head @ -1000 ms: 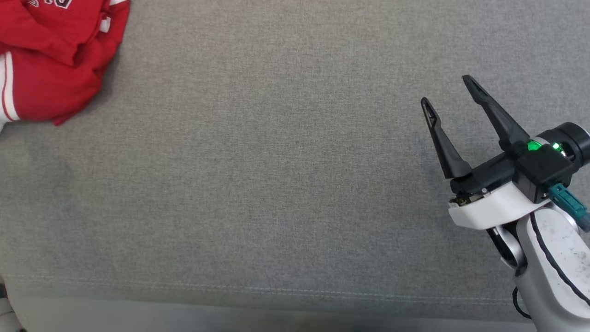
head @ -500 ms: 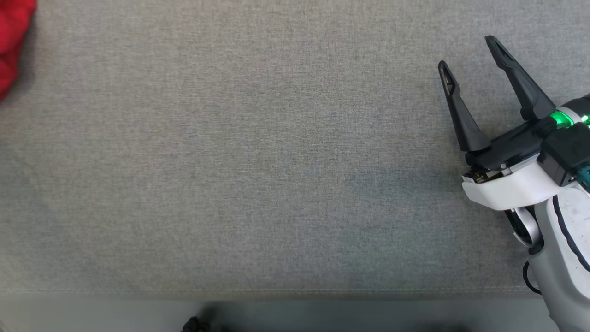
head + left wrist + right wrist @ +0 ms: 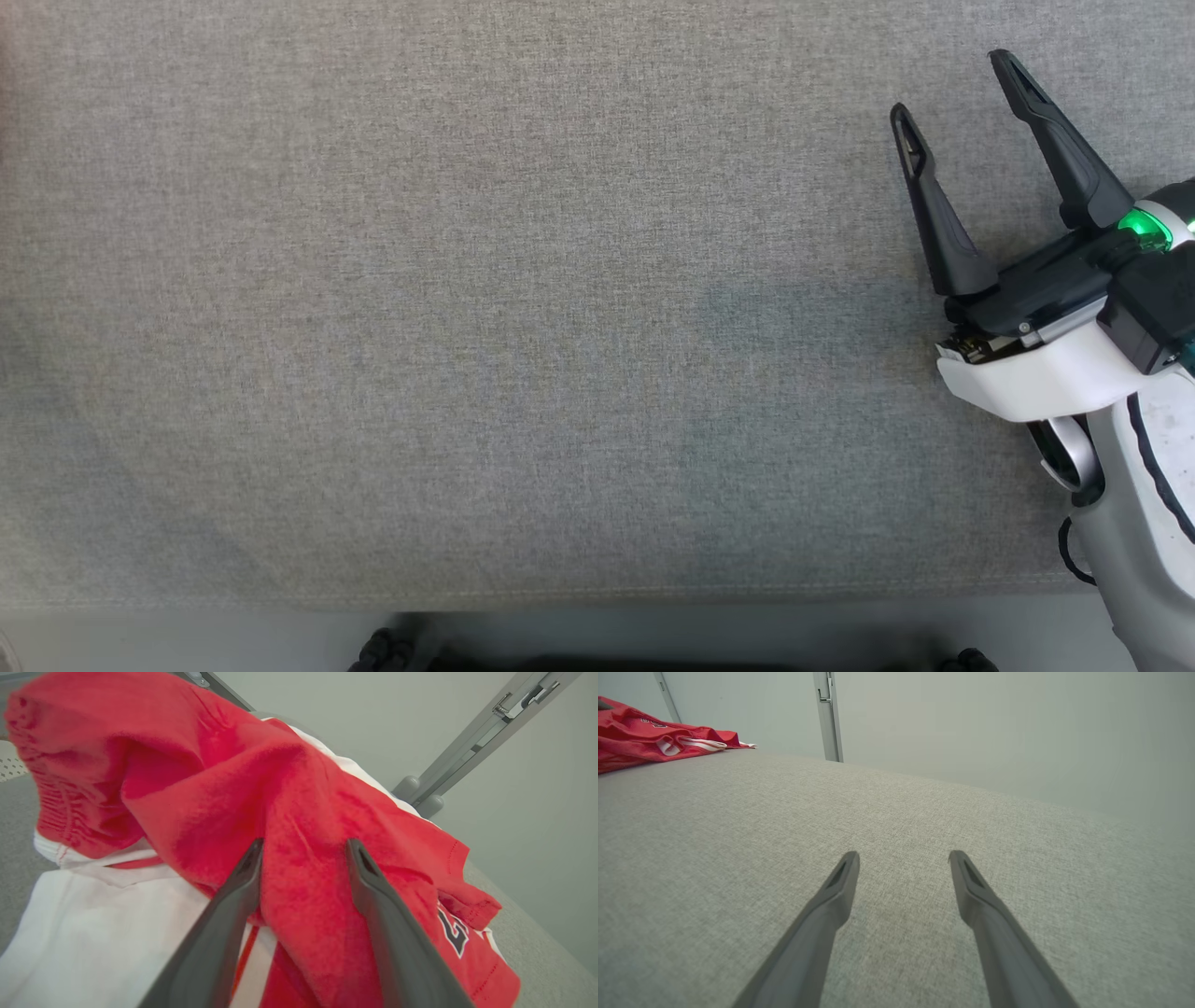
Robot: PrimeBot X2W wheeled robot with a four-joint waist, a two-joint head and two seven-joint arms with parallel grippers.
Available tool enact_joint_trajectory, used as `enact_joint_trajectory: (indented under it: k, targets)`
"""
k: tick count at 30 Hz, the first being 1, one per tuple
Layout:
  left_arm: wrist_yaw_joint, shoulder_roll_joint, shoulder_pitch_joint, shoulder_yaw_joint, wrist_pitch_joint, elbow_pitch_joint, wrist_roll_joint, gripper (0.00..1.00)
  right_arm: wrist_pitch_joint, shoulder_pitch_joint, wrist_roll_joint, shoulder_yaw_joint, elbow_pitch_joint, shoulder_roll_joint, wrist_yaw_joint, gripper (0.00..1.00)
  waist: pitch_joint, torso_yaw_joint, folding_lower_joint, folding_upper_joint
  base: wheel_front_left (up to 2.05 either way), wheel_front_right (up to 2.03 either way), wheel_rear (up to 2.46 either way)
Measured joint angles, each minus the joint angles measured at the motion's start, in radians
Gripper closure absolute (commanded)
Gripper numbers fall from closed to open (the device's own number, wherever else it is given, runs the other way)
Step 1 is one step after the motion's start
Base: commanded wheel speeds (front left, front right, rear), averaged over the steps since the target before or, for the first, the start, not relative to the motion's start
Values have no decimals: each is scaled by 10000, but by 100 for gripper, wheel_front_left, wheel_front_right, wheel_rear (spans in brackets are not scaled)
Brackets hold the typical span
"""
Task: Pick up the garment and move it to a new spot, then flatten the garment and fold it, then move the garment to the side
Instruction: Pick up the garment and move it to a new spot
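Red garment [image 3: 299, 788], white trim, dark lettering, crumpled heap on grey surface [image 3: 896, 826].

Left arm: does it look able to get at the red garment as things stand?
Probably yes. In the left wrist view the left end effector straddles a raised fold of the red garment, fingers apart, cloth between them, nothing in the way. Whether it grips yet, I cannot tell.

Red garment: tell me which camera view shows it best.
Left wrist view: the garment is close, its red folds between the fingers of the left gripper. Right wrist view shows it small, far off on the grey surface.
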Motion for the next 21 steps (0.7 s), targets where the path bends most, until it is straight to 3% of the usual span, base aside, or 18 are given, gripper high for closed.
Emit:
enact_joint_trajectory:
  k: [1, 2, 8, 14, 21]
  targets:
    - [0, 0, 0, 0, 0, 0, 0, 66, 0, 0, 0, 0, 0, 0, 0, 0, 0, 0, 0, 0, 0, 0, 0]
    - [0, -13, -31, -40, -2, 36, 0, 100, 0, -3, 0, 2, 2, 0, 0, 0, 0, 0, 0, 0, 0, 0, 0]
    - [-242, -128, -124, -316, -56, 343, -2, 100, 0, -27, 0, 6, 140, 36, 0, 0, -98, 12, 0, 0, 0, 0, 0]
    - [-1101, -192, -487, -913, -523, -123, 104, 100, 2, -37, 23, 27, 481, 255, -17, 0, -424, 33, 0, 0, 0, 0, 0]
    - [-2272, -1427, -573, -2088, -775, -863, 123, 100, 6, 3, 211, 207, 890, 711, -33, 0, -1064, 66, 0, 0, 0, 0, 0]
